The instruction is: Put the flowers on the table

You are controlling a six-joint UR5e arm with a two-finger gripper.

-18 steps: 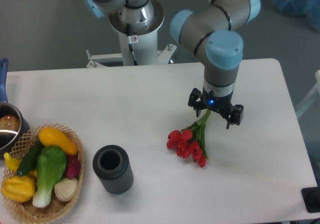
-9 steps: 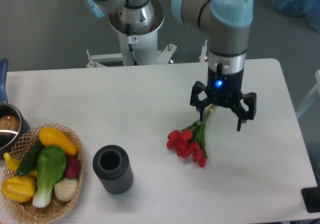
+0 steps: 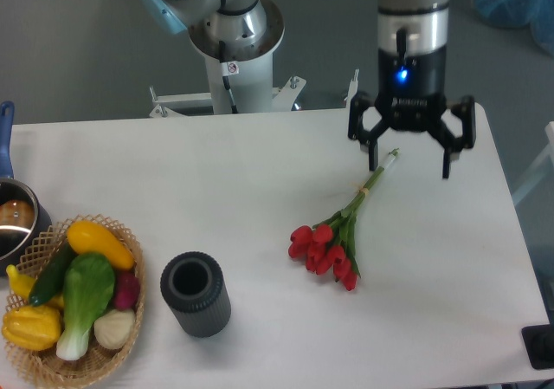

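Note:
The flowers (image 3: 333, 237), a bunch of red tulips with green leaves and thin stems, lie flat on the white table (image 3: 242, 172), right of centre, stems pointing up-right. My gripper (image 3: 410, 159) hangs above the stem ends, raised clear of the table. Its fingers (image 3: 372, 146) are spread wide and hold nothing. The stems' tip shows between the fingers but nothing touches it.
A dark grey cylindrical vase (image 3: 196, 294) stands upright left of the flowers. A wicker basket (image 3: 74, 302) of vegetables sits at the front left corner. A metal pot (image 3: 13, 220) with a blue handle is at the left edge. The arm's base (image 3: 234, 42) stands behind the table.
The gripper has let go of the stems, opened wide, and risen up and to the right. The flowers stay lying where they were set down.

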